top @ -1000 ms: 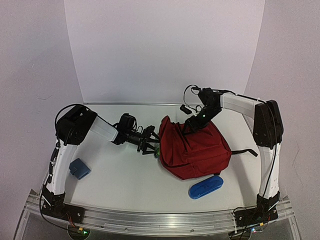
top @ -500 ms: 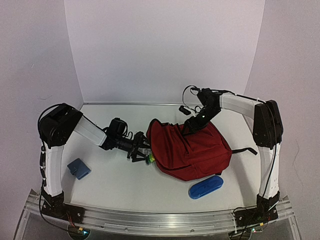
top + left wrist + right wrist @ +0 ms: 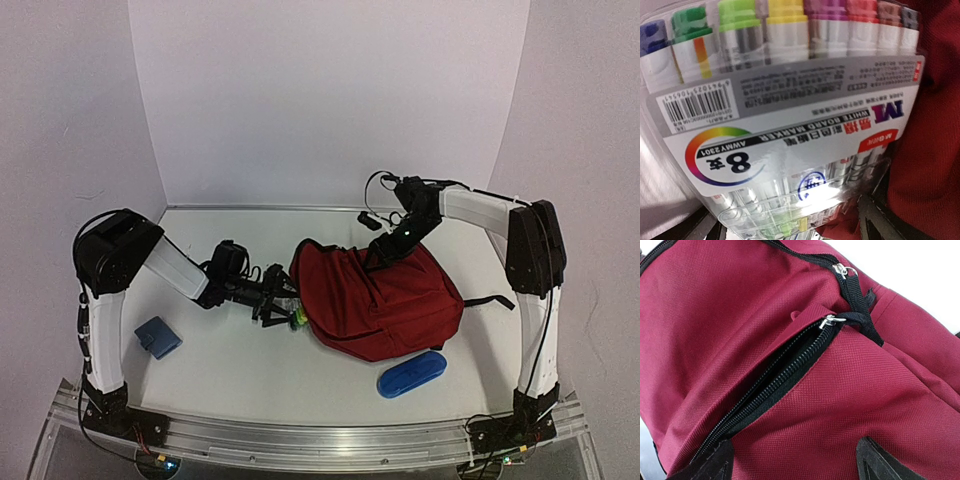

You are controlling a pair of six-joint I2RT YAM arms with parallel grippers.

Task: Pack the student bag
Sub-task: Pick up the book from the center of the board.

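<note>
The student bag [image 3: 385,295], dark red with black straps, lies at the table's middle right. My left gripper [image 3: 276,300] is shut on a clear pack of coloured whiteboard markers [image 3: 785,115], which fills the left wrist view. The pack's far end [image 3: 297,318] touches the bag's left edge, and red fabric [image 3: 935,150] lies just beside it. My right gripper [image 3: 382,255] is over the bag's upper middle. Its fingertips [image 3: 710,462] stand wide apart, pressed on the fabric [image 3: 805,430] below a partly open black zipper [image 3: 785,367].
A blue oblong case [image 3: 411,373] lies in front of the bag. A small blue block [image 3: 158,336] sits at the near left by the left arm. A black strap [image 3: 490,302] trails to the bag's right. White walls close the back and sides.
My left gripper has drawn back to the left and nearer with the marker pack. The bag's left side has dropped and spread left toward it. The right arm has stayed put.
</note>
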